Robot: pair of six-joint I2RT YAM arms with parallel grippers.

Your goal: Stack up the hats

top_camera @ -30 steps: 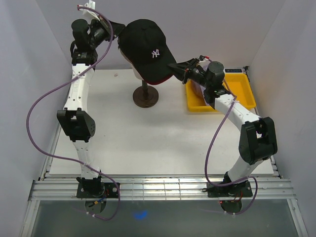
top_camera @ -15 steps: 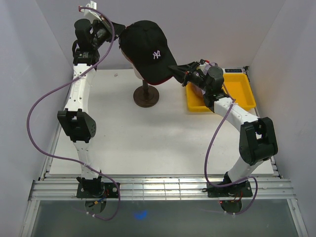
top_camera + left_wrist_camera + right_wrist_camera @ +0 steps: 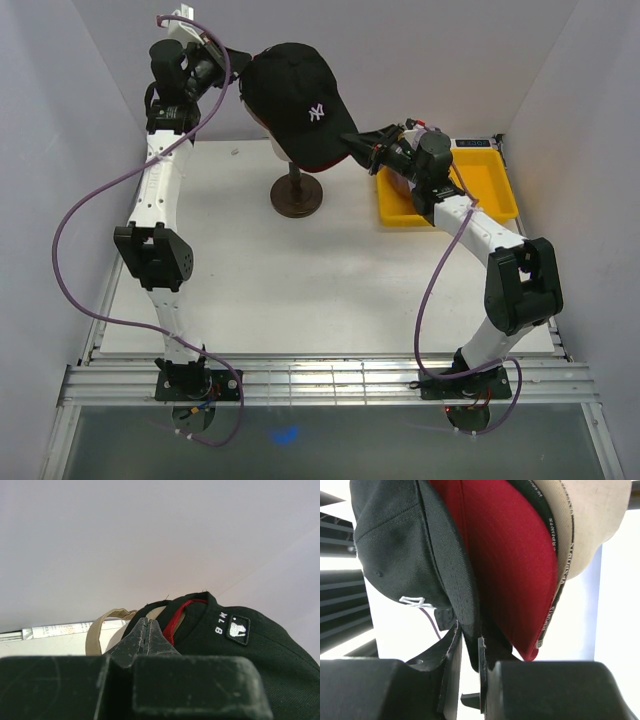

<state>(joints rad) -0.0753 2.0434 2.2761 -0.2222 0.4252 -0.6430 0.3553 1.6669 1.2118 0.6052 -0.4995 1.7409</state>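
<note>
Black cap (image 3: 295, 95): white logo on the front panel; sits topmost on the mannequin head (image 3: 278, 148), brim pointing toward the right arm; a small white badge on its rear shows in the left wrist view.
Red cap (image 3: 505, 570): under the black cap, on the same head; its brim lies just beneath the black brim, and a red edge shows at the rear opening (image 3: 175, 622).
Dark lettered band (image 3: 552, 555): between the red brim and the beige head; what it belongs to cannot be told.
Left gripper (image 3: 235, 62): raised at the back of the black cap, fingers (image 3: 140, 635) pressed together on its rear rim.
Right gripper (image 3: 358, 140): at the front of the stack, fingers (image 3: 451, 645) clamped on the tip of the black brim.
Stand (image 3: 296, 200): dark round base and post, upright on the white table (image 3: 300, 290), carrying the head.
Yellow bin (image 3: 490, 185): at the far right of the table, behind the right arm.
</note>
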